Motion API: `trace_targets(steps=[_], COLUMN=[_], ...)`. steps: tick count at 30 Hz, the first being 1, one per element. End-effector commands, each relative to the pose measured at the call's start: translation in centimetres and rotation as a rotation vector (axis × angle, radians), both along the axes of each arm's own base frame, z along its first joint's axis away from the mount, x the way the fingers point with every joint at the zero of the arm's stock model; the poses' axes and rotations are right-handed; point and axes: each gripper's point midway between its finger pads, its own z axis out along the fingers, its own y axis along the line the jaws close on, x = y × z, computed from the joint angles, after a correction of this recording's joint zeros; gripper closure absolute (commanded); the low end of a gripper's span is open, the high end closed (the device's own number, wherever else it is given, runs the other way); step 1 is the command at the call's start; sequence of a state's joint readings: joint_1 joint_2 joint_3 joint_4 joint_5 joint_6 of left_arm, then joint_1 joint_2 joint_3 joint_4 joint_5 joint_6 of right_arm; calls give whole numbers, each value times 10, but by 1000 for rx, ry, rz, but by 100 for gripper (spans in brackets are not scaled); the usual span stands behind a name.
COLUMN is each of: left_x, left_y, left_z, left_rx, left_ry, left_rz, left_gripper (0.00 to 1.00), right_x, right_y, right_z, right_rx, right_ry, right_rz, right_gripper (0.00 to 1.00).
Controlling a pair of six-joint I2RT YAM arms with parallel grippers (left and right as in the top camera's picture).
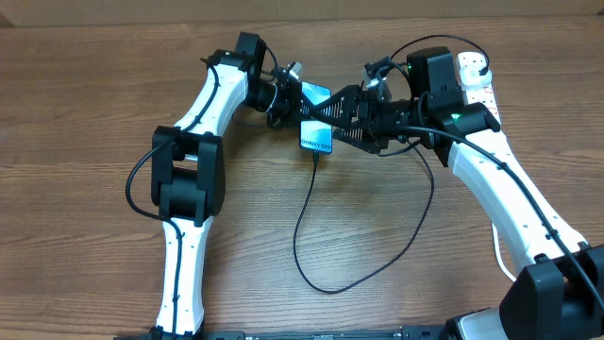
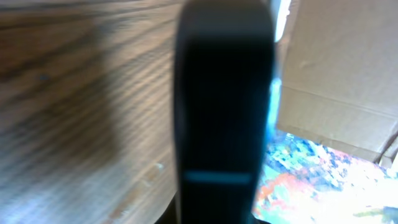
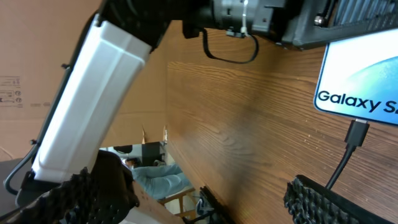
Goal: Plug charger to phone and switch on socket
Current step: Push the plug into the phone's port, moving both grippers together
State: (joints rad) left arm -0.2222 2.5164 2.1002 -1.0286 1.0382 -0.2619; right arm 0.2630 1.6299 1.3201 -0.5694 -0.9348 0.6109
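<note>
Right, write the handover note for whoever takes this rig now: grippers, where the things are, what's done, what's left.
Left gripper: shut, apparently clamped across the middle of the phone.
Right gripper: open, holding nothing, close beside the phone.
Charger: small tip is seated in the phone's lower edge. The cable loops across the table and runs back under the right arm.
Socket: far right, mostly hidden by the right arm. Its switch position cannot be seen.
Done: charger is in the phone, whose screen is lit.
Left: switch on the socket.
</note>
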Motion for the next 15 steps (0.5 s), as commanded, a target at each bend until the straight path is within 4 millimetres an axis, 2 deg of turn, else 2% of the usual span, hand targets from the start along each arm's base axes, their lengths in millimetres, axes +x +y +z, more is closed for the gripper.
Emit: trace_targets(steps=[1, 5, 10, 15], left_x=[2, 5, 6, 3], left_y=[-1, 7, 7, 5], left_z=[-5, -19, -21, -35], left_rx=[-6, 86, 92, 74], left_ry=[-27, -44, -51, -21], left_rz=[-16, -6, -6, -15], left_gripper=[96, 96, 96, 96], right_x=[1, 1, 1, 1], right_y=[0, 0, 0, 0], right_z=[7, 7, 7, 7], right_rx=[-3, -2, -3, -2], right_ry=[-39, -39, -38, -37], right_rz=[2, 3, 2, 3], right_gripper=[3, 3, 3, 3])
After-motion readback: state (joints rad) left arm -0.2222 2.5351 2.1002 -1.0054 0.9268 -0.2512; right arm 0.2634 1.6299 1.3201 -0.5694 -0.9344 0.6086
